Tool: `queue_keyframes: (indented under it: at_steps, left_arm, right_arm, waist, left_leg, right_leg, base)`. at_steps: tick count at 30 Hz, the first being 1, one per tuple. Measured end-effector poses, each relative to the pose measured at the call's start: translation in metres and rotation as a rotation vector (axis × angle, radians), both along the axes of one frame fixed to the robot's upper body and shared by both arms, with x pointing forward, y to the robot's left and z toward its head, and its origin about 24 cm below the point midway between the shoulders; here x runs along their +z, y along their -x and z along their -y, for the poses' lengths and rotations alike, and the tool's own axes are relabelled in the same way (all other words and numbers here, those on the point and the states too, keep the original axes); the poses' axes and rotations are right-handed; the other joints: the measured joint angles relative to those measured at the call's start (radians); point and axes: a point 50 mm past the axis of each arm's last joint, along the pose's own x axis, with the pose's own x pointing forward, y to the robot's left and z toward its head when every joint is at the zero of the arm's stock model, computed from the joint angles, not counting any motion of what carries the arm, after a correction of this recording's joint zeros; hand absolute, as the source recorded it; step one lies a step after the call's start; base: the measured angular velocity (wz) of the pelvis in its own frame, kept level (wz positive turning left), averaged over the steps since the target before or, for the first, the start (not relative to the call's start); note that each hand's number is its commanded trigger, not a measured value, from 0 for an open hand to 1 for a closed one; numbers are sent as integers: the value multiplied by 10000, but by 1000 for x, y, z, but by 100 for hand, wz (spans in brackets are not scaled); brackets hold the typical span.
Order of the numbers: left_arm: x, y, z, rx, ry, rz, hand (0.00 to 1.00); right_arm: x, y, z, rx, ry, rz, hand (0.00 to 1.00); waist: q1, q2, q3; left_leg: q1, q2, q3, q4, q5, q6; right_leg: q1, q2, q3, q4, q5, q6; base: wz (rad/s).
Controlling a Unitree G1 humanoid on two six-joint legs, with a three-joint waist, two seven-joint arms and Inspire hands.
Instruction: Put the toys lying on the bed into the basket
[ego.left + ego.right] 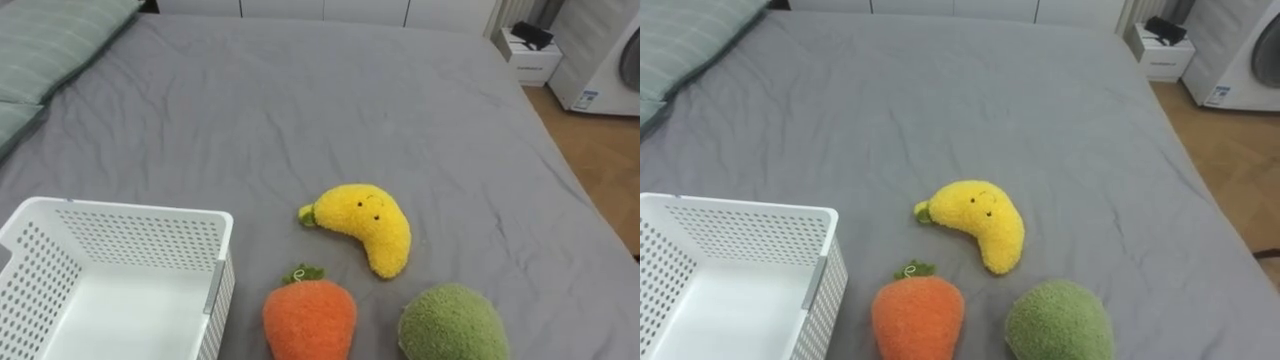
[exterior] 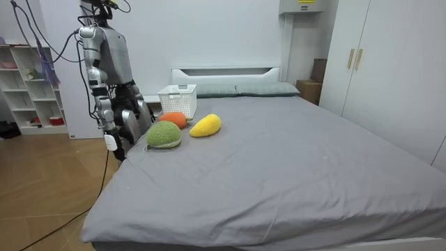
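Observation:
Three plush toys lie on the grey bed (image 1: 300, 110) close to its near edge. The yellow banana (image 1: 366, 226) is in the middle, with the orange carrot (image 1: 310, 318) below it and a round green toy (image 1: 452, 325) to the carrot's right. A white perforated basket (image 1: 120, 211) stands empty on the bed to the left of the carrot. In the room view I stand at the bedside by the toys (image 2: 164, 134), both arms hanging down. My right hand (image 2: 115, 139) is low beside the mattress edge and my left hand (image 2: 141, 113) is just behind it.
Striped green pillows (image 1: 50, 40) lie at the far left of the bed. A white box (image 1: 530, 55) and a white appliance (image 1: 605, 60) stand on the wooden floor beyond the bed's right side. A shelf unit (image 2: 28, 84) is behind me.

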Motion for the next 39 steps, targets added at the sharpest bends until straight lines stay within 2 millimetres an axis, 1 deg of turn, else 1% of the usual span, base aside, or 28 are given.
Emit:
queue_keyframes:
  at_steps: [2,5,7,8,10,11,12,14,15,16,17,19,20,22,23,24,25,26,27,28,29,30,31,32,34,35,37,39]
  left_arm:
    - [0,1,0,36,-11,-11,0]
    - [0,8,-1,95,-32,-121,0]
    - [1,17,-3,324,-60,-290,0]
    - [1,18,-4,346,-68,-309,0]
    - [2,23,-10,614,-126,-335,0]
    - [3,25,-13,746,-161,-327,0]
    - [5,27,-19,840,-243,-331,0]
    - [7,28,-26,956,-424,-245,0]
    - [9,29,-33,1004,-565,-252,0]
    - [11,28,-38,1048,-752,-141,0]
    - [12,28,-41,1069,-837,-123,0]
    - [14,26,-46,845,-1043,-103,0]
    - [15,25,-47,739,-1085,-105,0]
    - [16,15,-49,401,-1219,120,0]
    - [16,16,-49,335,-1206,50,0]
    - [16,16,-49,316,-1199,33,0]
    - [15,15,-47,162,-1174,22,0]
    - [15,14,-47,97,-1170,38,0]
    - [15,12,-47,-76,-1187,41,0]
    - [15,10,-47,-281,-1180,51,0]
    - [15,9,-47,-329,-1185,42,0]
    - [15,9,-45,-437,-1147,23,0]
    - [15,7,-44,-468,-1108,78,0]
    - [15,7,-43,-541,-1098,89,0]
    - [15,4,-41,-823,-1097,194,0]
    - [15,4,-40,-859,-1100,215,0]
    - [15,3,-38,-871,-1067,335,0]
    - [14,2,-35,-904,-1018,379,0]
  right_arm:
    - [0,2,-1,-252,13,-24,0]
    - [0,8,-1,-1256,74,-99,0]
    - [1,13,2,-2759,196,15,0]
    - [1,13,4,-3129,229,74,0]
    - [2,16,10,-4320,310,154,0]
    - [3,16,12,-4601,359,212,0]
    - [5,16,18,-5020,527,301,0]
    - [8,12,32,-5295,912,431,0]
    - [12,5,44,-5379,1217,513,0]
    - [17,-6,58,-5365,1712,836,0]
    - [20,-12,65,-5378,1990,1056,0]
    - [36,-46,91,-4467,3266,1867,0]
    - [41,-56,97,-4200,3568,2110,0]
    - [59,-87,113,-3268,4643,2896,0]
    - [70,-105,119,-2712,5238,3407,0]
    - [77,-115,121,-2328,5615,3680,0]
    - [92,-132,124,-1529,6395,4268,0]
    - [100,-140,125,-1176,6764,4590,0]
    - [112,-154,124,-559,7357,5141,0]
    - [121,-167,120,39,7740,5537,0]
    - [125,-172,118,335,7902,5711,0]
    - [133,-180,114,867,8217,6082,0]
    - [142,-189,109,1344,8497,6556,0]
    - [148,-194,106,1581,8608,6842,0]
    - [167,-211,92,2649,9128,7791,0]
    - [169,-214,90,2834,9185,7969,0]
    - [170,-220,82,3333,8982,8282,0]
    - [169,-223,74,3717,8694,8506,0]
  waist:
    - [-17,-2,0]
    - [-141,6,0]
    - [-385,-15,-6]
    - [-419,-21,-6]
    - [-583,-137,-18]
    - [-614,-168,-12]
    - [-672,-229,-26]
    - [-698,-318,-49]
    - [-754,-396,-48]
    - [-834,-465,-64]
    - [-845,-477,-58]
    - [-828,-563,-46]
    - [-836,-589,-41]
    - [-805,-698,-47]
    - [-787,-700,-51]
    - [-755,-719,-58]
    - [-749,-675,-84]
    - [-748,-619,-112]
    - [-735,-647,-116]
    - [-675,-637,-50]
    - [-662,-646,-41]
    - [-599,-629,-38]
    - [-544,-582,-25]
    - [-520,-555,-23]
    - [-431,-448,-82]
    - [-407,-441,-86]
    - [-184,-432,-90]
    - [-73,-392,-66]
  left_leg:
    - [19,4,-2,-1,-1,-2]
    - [34,3,-47,16,-4,-4]
    - [51,-4,-103,32,-5,-6]
    - [56,-3,-101,32,-6,-8]
    - [52,-10,-98,29,-4,-12]
    - [53,-10,-97,31,-3,-14]
    - [47,-10,-91,34,-2,-15]
    - [30,-10,-39,32,1,-14]
    - [16,-11,-27,29,5,-14]
    - [16,-13,-2,31,5,-15]
    - [10,-13,16,19,5,-15]
    - [-1,-9,110,26,7,-17]
    - [-3,-8,138,25,8,-18]
    - [5,-11,188,-22,19,-33]
    - [2,13,236,-57,27,-40]
    - [-22,21,265,-64,27,-40]
    - [-181,27,265,-39,27,-39]
    - [-229,31,258,-9,26,-38]
    - [-340,41,237,27,25,-39]
    - [-358,46,235,27,30,-47]
    - [-356,39,231,24,33,-51]
    - [-352,45,212,10,33,-51]
    - [-355,56,199,4,33,-51]
    - [-364,57,203,1,33,-51]
    - [-495,54,203,20,34,-50]
    - [-498,51,205,21,34,-50]
    - [-470,63,190,26,37,-52]
    - [-448,65,173,35,37,-51]
  right_leg:
    - [18,3,6,6,5,-7]
    - [77,4,-13,0,4,-7]
    - [131,1,-64,-31,4,-7]
    - [132,2,-60,-37,3,-7]
    - [114,2,5,-43,-43,-52]
    - [103,3,-3,-46,-62,-63]
    - [67,3,14,-35,-80,-76]
    - [-30,3,60,-9,-78,-78]
    - [-48,4,72,-8,-73,-81]
    - [-66,7,98,-3,-72,-79]
    - [-75,9,117,3,-71,-80]
    - [-174,16,184,66,-70,-78]
    - [-195,20,199,126,-66,-76]
    - [-243,51,310,127,-58,-73]
    - [-290,54,318,143,-53,-80]
    - [-341,53,319,167,-49,-82]
    - [-452,50,309,194,-38,-87]
    - [-503,50,303,203,-34,-90]
    - [-606,55,285,223,-28,-92]
    - [-615,63,261,303,-28,-92]
    - [-632,63,236,307,-28,-92]
    - [-657,62,234,298,-28,-92]
    - [-646,56,225,299,-28,-92]
    - [-641,57,222,300,-28,-92]
    - [-720,56,221,305,-28,-92]
    - [-725,56,222,307,-28,-92]
    - [-691,53,189,303,-28,-92]
    - [-651,43,135,295,-28,-92]
  base:
    - [0]
    - [3]
    - [6]
    - [0]
    - [0]
    - [0]
    - [-5]
    - [-7]
    - [-6]
    - [-5]
    - [-8]
    - [-11]
    - [-11]
    - [-9]
    - [-10]
    - [-9]
    - [-4]
    - [0]
    - [3]
    - [3]
    - [0]
    - [5]
    - [0]
    - [0]
    - [0]
    - [0]
    - [2]
    - [4]
